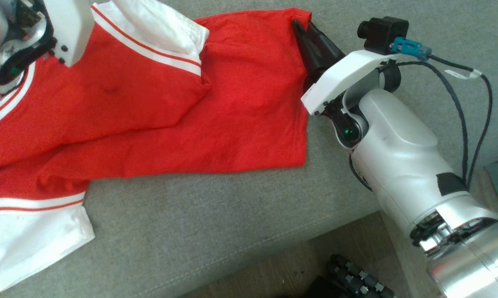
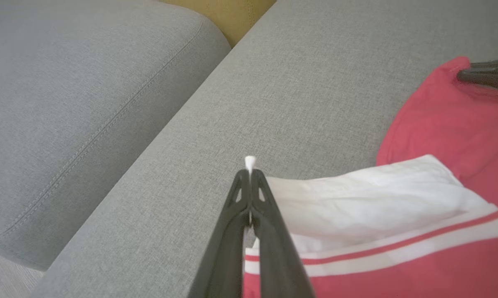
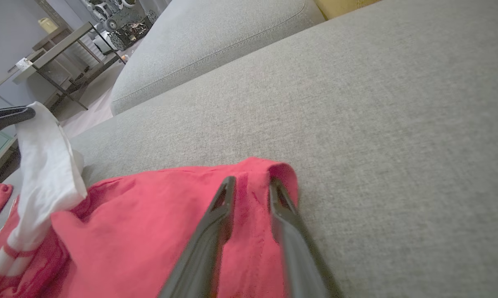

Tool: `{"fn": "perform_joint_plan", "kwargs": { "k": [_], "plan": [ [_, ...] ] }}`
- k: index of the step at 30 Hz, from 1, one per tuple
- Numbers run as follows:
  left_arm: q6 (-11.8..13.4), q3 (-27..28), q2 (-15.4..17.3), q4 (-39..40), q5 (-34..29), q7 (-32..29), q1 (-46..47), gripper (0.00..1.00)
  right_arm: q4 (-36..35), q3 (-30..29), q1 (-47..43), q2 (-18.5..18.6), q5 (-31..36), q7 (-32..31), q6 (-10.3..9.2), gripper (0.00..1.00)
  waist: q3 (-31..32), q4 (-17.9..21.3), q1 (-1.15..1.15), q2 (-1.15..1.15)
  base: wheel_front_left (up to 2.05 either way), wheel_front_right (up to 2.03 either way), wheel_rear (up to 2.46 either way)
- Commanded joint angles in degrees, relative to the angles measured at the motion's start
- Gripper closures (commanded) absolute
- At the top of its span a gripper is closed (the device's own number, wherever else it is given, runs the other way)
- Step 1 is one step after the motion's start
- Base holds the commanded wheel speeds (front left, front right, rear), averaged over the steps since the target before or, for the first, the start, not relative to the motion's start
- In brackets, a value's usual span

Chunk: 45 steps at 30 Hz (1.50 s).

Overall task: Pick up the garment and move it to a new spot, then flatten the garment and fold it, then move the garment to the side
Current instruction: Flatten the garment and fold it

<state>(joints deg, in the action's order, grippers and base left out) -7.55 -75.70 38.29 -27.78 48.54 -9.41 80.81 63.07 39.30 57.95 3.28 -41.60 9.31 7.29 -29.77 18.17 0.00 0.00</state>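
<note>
A red garment [image 1: 240,103] with white sleeves and white-striped trim lies spread over the grey sofa seat [image 1: 216,231]. My left gripper [image 2: 250,171] is shut on the tip of a white sleeve [image 2: 369,198], holding it lifted off the seat. The right wrist view shows that raised sleeve [image 3: 46,165] hanging from the left fingers [image 3: 5,118]. My right gripper [image 3: 251,184] is open at the garment's far right corner [image 3: 280,171], its fingers lying on the red cloth. In the head view the right gripper [image 1: 305,31] points at that same corner.
The seat's front edge [image 1: 274,244] runs across the bottom, with wooden floor and the robot's dark base [image 1: 356,277] below it. A second grey cushion [image 2: 67,103] and a yellow cushion [image 2: 228,14] lie beyond. A metal-framed table [image 3: 54,54] stands in the far room.
</note>
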Motion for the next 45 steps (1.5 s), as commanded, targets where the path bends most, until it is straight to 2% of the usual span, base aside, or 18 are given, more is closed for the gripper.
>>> {"fn": "perform_joint_plan", "kwargs": {
  "k": [1, 2, 3, 8, 15, 20, 24, 29, 32, 34, 39, 43, 45],
  "plan": [
    [0.1, 2.4, 1.1, 0.6, -0.1, 0.3, 1.2, 1.0, -0.6, 1.0, 0.8, -0.4, -0.9, 1.1, 0.2, 0.71, 0.2, 0.0, 0.0, 0.0, 0.0, 0.0, 0.0],
    [0.1, 2.4, 1.2, 0.5, 0.0, 0.3, 1.0, 1.0, -0.2, 1.4, 1.1, -0.4, -1.1, 1.4, 0.2, 0.83, 0.3, 0.0, 0.0, 0.0, 0.0, 0.0, 0.0],
    [0.1, 2.4, 1.2, 0.5, 0.0, 0.3, 0.8, 1.0, 0.1, 1.7, 1.3, -0.4, -1.4, 1.5, 0.2, 1.0, 0.4, 0.0, 0.0, 0.0, 0.0, 0.0, 0.0],
    [0.1, 2.4, 1.5, -0.1, -0.2, 1.7, 0.4, 1.0, 2.9, 1.9, 3.8, -0.4, -1.7, 3.6, 0.2, 1.0, 1.2, -0.4, 0.0, 0.0, 0.0, 0.0, 0.0],
    [0.1, 4.0, 1.6, -2.3, 0.0, 12.7, 4.5, 1.0, 7.6, -1.8, 9.6, -0.4, 0.1, 5.6, 0.2, 1.0, 3.6, -1.2, 0.0, 0.0, 0.0, 0.0, 0.0],
    [0.5, 8.4, 2.0, -7.5, -0.7, 18.4, 12.3, 1.0, 9.1, -8.4, 19.5, -0.4, 5.1, 5.7, 0.2, 1.0, 3.6, -0.8, 0.0, 0.0, 0.0, 0.0, 0.0],
    [2.7, 11.2, 1.6, -10.9, -3.5, 20.2, 22.0, 1.0, 9.8, -13.6, 29.6, 1.1, 10.7, 5.7, 0.2, 1.0, 1.4, -0.7, 0.0, 0.0, 0.0, 0.0, 0.0],
    [6.8, 14.6, 0.7, -16.4, -7.3, 22.8, 33.4, 1.0, 10.1, -20.6, 41.1, 4.0, 16.5, 5.7, 0.2, 1.0, -0.5, -0.3, 0.0, 0.0, 0.0, 0.0, 0.0],
    [9.1, 17.8, -0.5, -17.8, -9.1, 24.1, 40.9, 1.0, 6.9, -26.2, 46.8, 7.1, 22.0, 5.7, 0.2, 1.0, -2.9, -0.8, 0.0, 0.0, 0.0, 0.0, 0.0],
    [9.8, 22.4, -2.3, -15.3, -9.9, 24.4, 45.0, 1.0, 1.5, -32.2, 48.8, 9.5, 29.4, 5.7, 0.2, 1.0, -5.9, -3.2, 0.0, 0.0, 0.0, 0.0, 0.0],
    [6.8, 28.5, -1.9, -8.9, -10.9, 24.4, 37.0, 1.0, -4.0, -39.5, 43.3, 8.4, 40.7, 5.7, 0.2, 1.0, -7.9, -7.9, 0.0, 0.0, 0.0, 0.0, 0.0],
    [3.9, 33.3, -0.9, -4.2, -9.5, 24.4, 23.6, 1.0, -4.5, -42.3, 35.6, 6.1, 45.9, 5.7, 0.2, 1.0, -7.9, -10.7, 0.0, 0.0, 0.0, 0.0, 0.0],
    [3.3, 35.7, -0.4, -1.3, -8.8, 24.4, 15.3, 1.0, -3.7, -43.0, 31.6, 5.1, 47.4, 5.7, 0.2, 1.0, -7.5, -11.7, 0.0, 0.0, 0.0, 0.0, 0.0]
  ]
}}
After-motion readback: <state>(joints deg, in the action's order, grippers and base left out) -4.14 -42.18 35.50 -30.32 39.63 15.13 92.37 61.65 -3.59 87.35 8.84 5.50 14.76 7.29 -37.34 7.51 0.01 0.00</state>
